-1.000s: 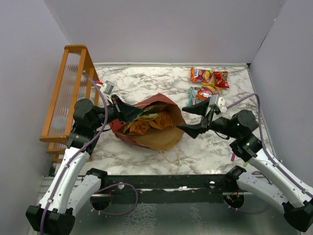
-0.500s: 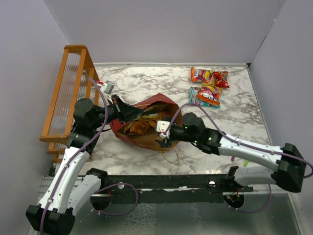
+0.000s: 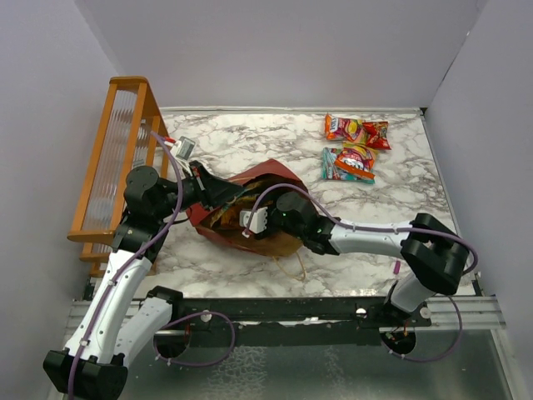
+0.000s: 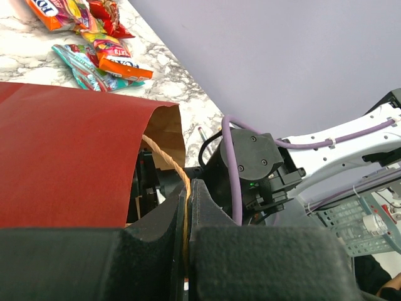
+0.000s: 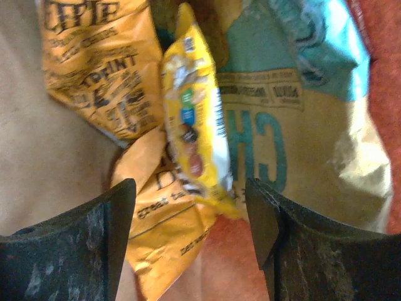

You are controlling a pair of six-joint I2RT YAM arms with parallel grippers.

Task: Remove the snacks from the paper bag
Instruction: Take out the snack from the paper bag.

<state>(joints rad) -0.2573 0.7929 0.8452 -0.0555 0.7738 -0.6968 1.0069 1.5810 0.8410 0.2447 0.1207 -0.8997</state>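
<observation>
Several snacks [image 3: 353, 147] lay in a loose cluster on the far right of the marble table [image 3: 416, 192], well apart from the paper bag [image 3: 271, 173], which sat left of centre with its dark red outside uppermost. From above, the right arm reached across into the bag's mouth and its wrist hid the fingers, so that view said nothing of their state. The right wrist camera supplied it: the right gripper [image 5: 190, 188] was spread wide and empty inside the bag, one finger low on either side of a yellow candy pack [image 5: 191, 125]. The pack's long axis ran straight away from the gripper, one end toward the fingers and the other deeper in the bag. An orange chip bag [image 5: 94, 63] lay to one side of it and a teal-and-tan packet [image 5: 288, 125] to the other, all against the brown kraft lining. The left wrist camera showed what the overhead view only hinted at: the left gripper [image 4: 188, 194] was clenched on a twisted tan handle [image 4: 164, 153], holding up the red lip of the bag. The bag seemed to lie on its side with its length running roughly left to right and its mouth turned up and toward the near edge, though the arms covered much of it.
</observation>
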